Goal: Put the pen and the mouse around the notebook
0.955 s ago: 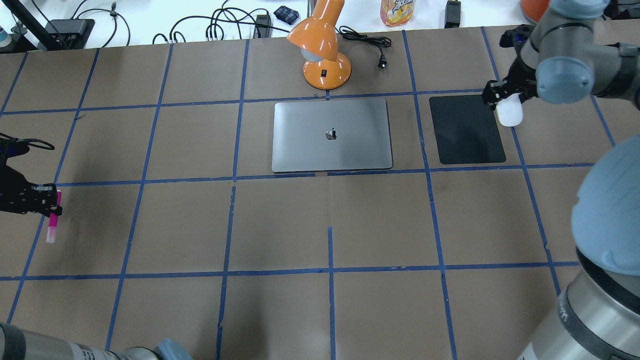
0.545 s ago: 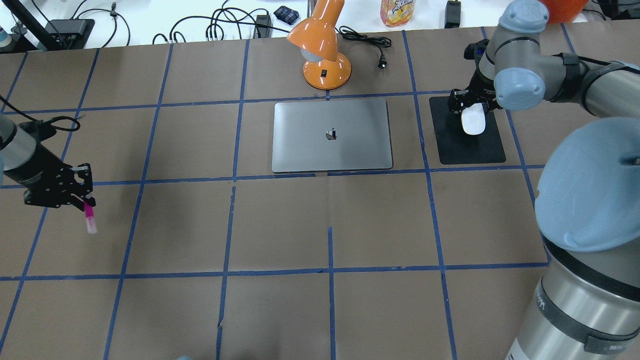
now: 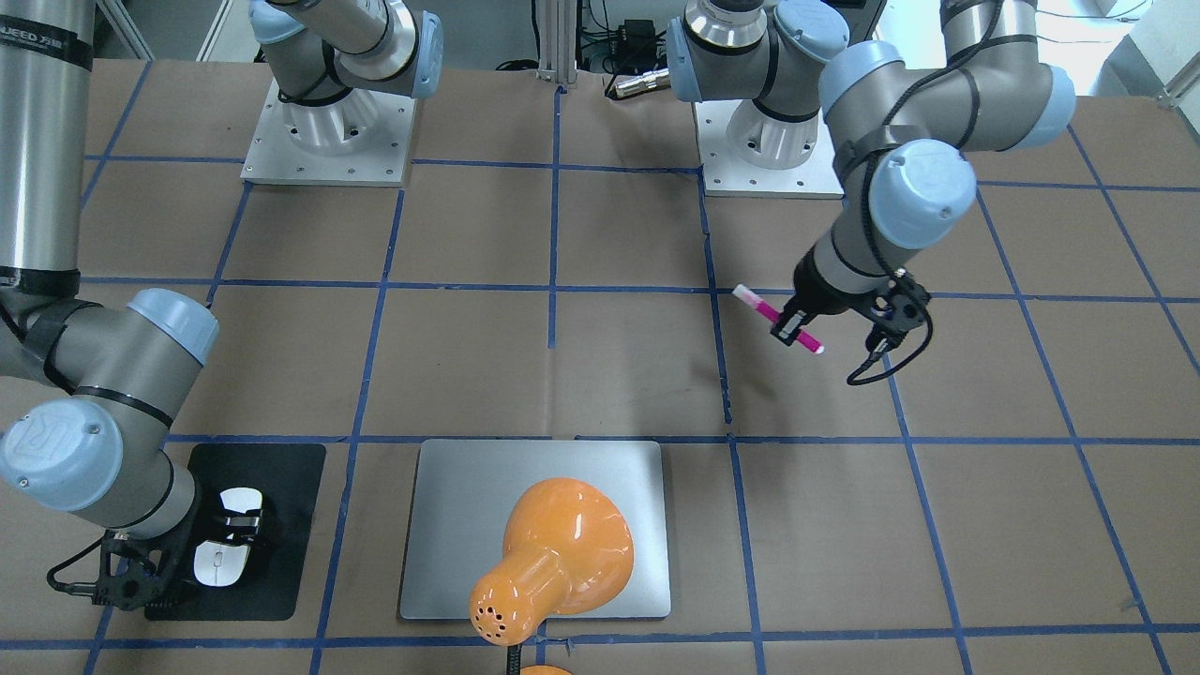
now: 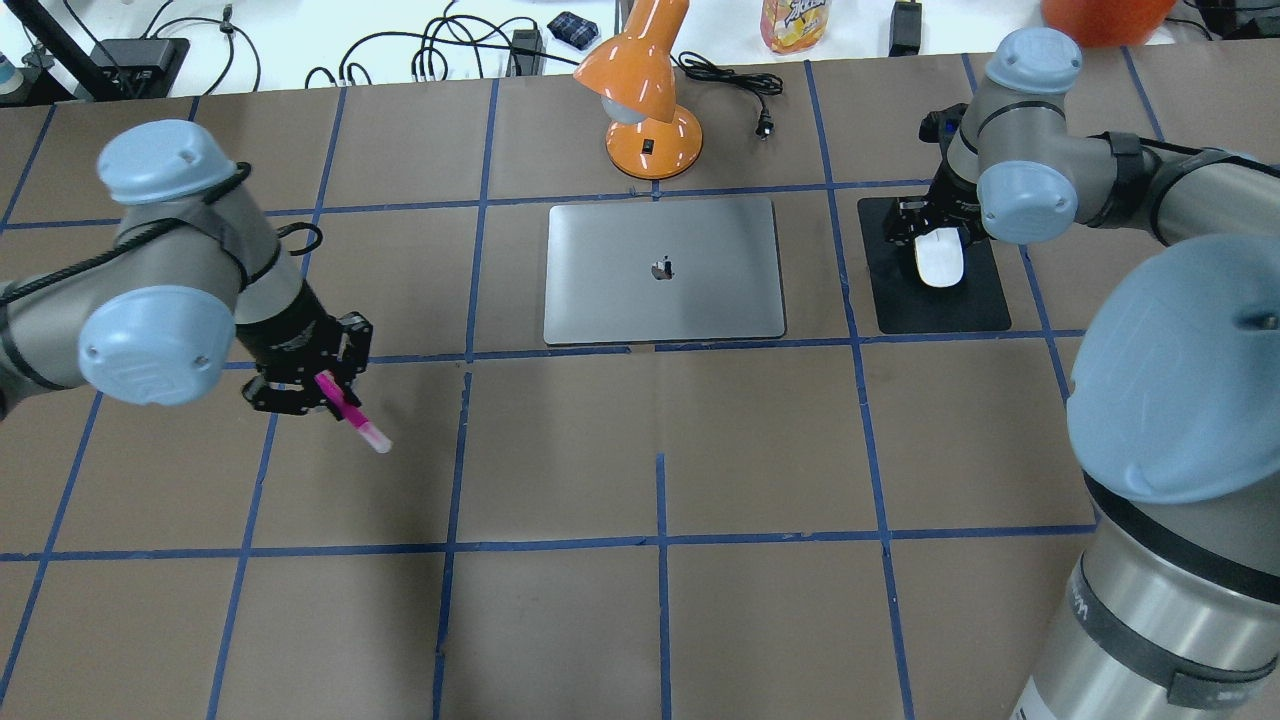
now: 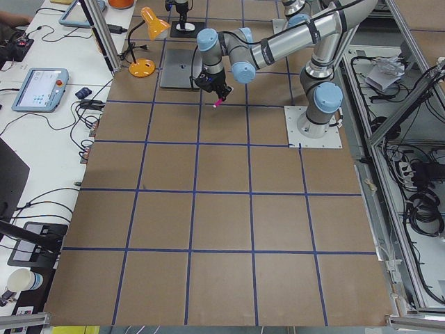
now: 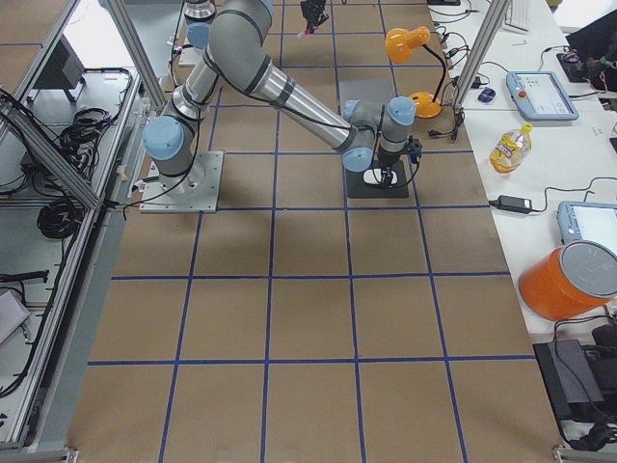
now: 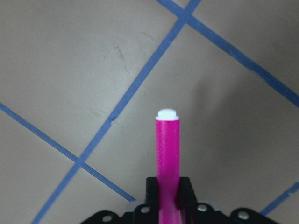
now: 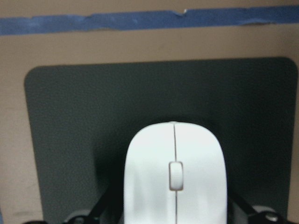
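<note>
On counter's left side, left hand (image 4: 325, 385) is clenching pen (image 4: 352, 417) in air, well apart from notebook (image 4: 663, 300). Right hand (image 4: 937, 236) is letting go of mouse (image 4: 940, 264) on black mat (image 4: 945, 310), beside notebook. Mouse is resting down already; only pen's drop is waiting.

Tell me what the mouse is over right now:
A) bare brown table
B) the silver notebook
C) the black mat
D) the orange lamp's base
C: the mouse, being released by the right gripper, has the black mat under it in both the overhead and right wrist views.
</note>
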`<move>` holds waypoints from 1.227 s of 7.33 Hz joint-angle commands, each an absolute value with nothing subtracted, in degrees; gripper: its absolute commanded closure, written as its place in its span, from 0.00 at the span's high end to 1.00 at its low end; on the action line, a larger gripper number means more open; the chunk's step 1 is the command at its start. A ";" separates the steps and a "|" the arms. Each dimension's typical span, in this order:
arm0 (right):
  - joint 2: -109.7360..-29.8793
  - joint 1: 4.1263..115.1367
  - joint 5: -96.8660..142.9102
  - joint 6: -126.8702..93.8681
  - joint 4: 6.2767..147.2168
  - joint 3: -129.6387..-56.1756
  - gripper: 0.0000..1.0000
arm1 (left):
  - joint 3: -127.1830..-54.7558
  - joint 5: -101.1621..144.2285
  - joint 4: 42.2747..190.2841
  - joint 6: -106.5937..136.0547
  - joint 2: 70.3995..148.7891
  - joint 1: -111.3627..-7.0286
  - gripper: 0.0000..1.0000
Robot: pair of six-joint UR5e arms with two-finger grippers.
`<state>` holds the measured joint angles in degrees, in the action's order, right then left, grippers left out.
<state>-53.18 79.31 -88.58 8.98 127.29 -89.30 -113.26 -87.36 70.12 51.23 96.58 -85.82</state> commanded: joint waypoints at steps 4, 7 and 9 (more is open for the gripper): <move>-63.51 79.45 -87.63 8.88 118.87 -87.19 1.00 | -109.36 -81.29 51.07 100.60 109.74 -107.29 0.00; -76.52 82.35 -88.42 8.53 101.82 -85.00 1.00 | -103.54 -87.70 51.59 105.90 116.35 -114.40 0.00; -82.40 82.35 -88.42 8.53 89.98 -83.07 1.00 | -105.46 -87.54 51.77 105.30 116.02 -114.88 0.00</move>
<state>-77.95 82.20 -88.34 8.54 97.89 -84.49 -104.60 -87.30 51.68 105.41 115.81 -114.43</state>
